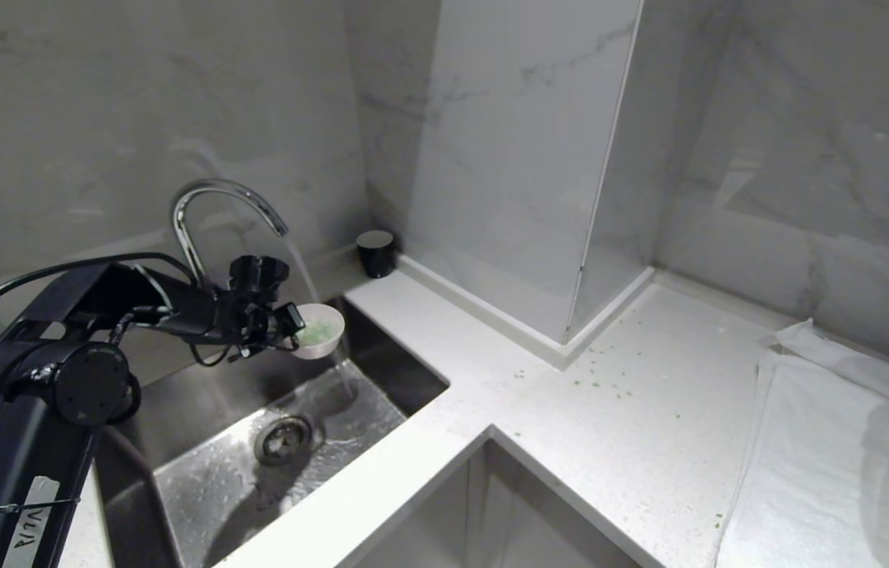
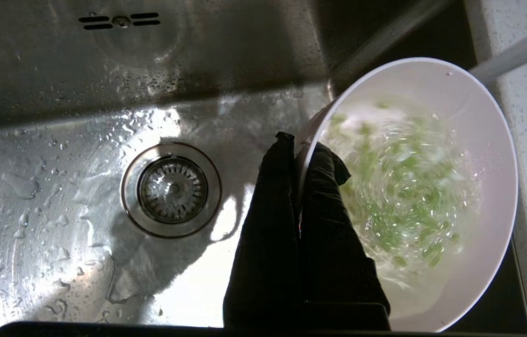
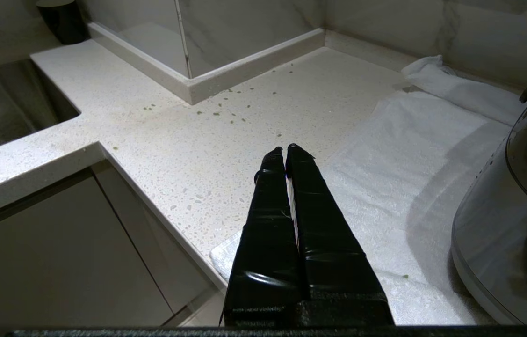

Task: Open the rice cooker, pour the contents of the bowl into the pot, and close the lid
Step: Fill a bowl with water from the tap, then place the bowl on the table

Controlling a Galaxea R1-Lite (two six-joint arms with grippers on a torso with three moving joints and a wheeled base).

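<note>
Currently I hold the bowl [image 2: 473, 140] beside running tap water [image 1: 310, 280].
Left gripper [image 2: 298, 145] pinches its rim; contents [image 2: 399, 187] swirl just beyond; sink [image 2: 57, 93] beneath.

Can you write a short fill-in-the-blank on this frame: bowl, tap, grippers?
1. The left gripper is shut on the rim of the ____, held over the steel sink.
2. Water from the faucet is running past the ____ bits and white bits in it.
3. The right gripper hangs over the countertop with its fingers ____.
4. Green bits lie scattered on the countertop between the sink and the white ____.

Missing words: bowl; green; shut; towel
</note>
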